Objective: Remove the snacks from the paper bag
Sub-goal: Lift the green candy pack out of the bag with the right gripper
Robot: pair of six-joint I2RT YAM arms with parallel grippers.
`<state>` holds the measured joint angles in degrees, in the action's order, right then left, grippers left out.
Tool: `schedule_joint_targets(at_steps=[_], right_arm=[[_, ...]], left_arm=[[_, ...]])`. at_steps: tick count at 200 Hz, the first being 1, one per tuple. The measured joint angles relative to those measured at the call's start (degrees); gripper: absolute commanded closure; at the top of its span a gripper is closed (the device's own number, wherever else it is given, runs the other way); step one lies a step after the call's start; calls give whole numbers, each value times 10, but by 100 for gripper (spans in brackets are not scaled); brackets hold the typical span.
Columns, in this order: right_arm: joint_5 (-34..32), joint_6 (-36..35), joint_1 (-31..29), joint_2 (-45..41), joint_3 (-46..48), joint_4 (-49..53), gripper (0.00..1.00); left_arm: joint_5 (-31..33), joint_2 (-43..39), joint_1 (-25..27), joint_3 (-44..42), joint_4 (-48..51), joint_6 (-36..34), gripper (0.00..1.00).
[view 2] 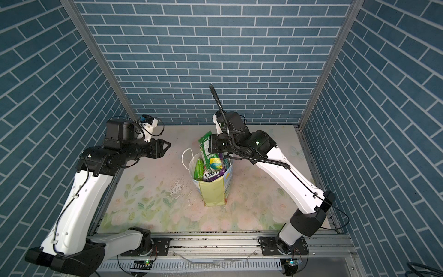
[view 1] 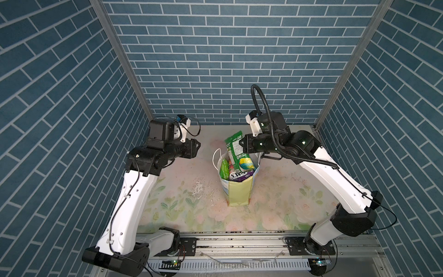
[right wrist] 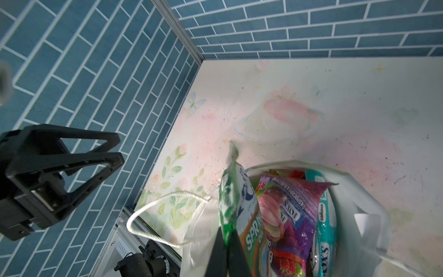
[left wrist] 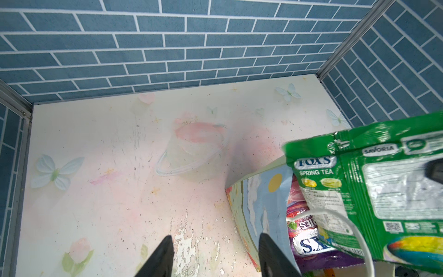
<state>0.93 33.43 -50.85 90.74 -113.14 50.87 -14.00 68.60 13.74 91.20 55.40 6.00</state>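
We see the paper bag point(view 1: 238, 191) standing upright near the middle of the table point(view 1: 179, 203). The table is a flat sheet printed with pale flowers and butterflies, scuffed and flaking in patches. The bag is a stiff, creased box shape with a matt yellow-green side, a blue-and-white sky panel point(left wrist: 261, 203) and a white inside point(right wrist: 359, 191). A thin white cord handle point(right wrist: 155, 211) loops out limply from its rim toward the left arm's side. The right gripper point(view 1: 242, 145) has its black fingers pressed together on the edge of a glossy green candy packet point(view 1: 233, 146). The packet is crinkled foil-like plastic with a sealed, ridged top, and it carries the words FOX'S SPRING TEA in the left wrist view point(left wrist: 359, 179). It hangs tilted above the bag with its lower, rainbow-printed end at the bag's mouth. Other shiny packets are still packed inside: a purple one point(right wrist: 287, 211) with berry pictures, a light green one point(view 1: 224, 169) and a teal one point(right wrist: 323, 227). The left gripper point(view 1: 197, 146) hovers beside the bag, apart from it. Its angular, open-framed black fingers are spread and nothing lies between them. Walls point(view 1: 227, 60) printed with blue brick close the scene on three sides.
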Motion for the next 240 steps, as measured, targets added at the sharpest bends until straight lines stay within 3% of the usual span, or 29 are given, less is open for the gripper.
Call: schedule_joint_targets(at_steps=[67, 127, 178, 240], right_arm=[[-7, -32, 17, -23, -17, -7, 100], [-55, -70, 24, -125, -17, -49, 100], [-181, -119, 24, -197, -22, -36, 100], [-390, -117, 27, -214, -12, 125, 100]], left_arm=[[2, 1, 0, 5, 1, 0, 42], [2, 5, 0, 29, 2, -1, 42], [-8, 12, 0, 68, 16, -1, 44], [-34, 28, 3, 138, 56, -6, 44]])
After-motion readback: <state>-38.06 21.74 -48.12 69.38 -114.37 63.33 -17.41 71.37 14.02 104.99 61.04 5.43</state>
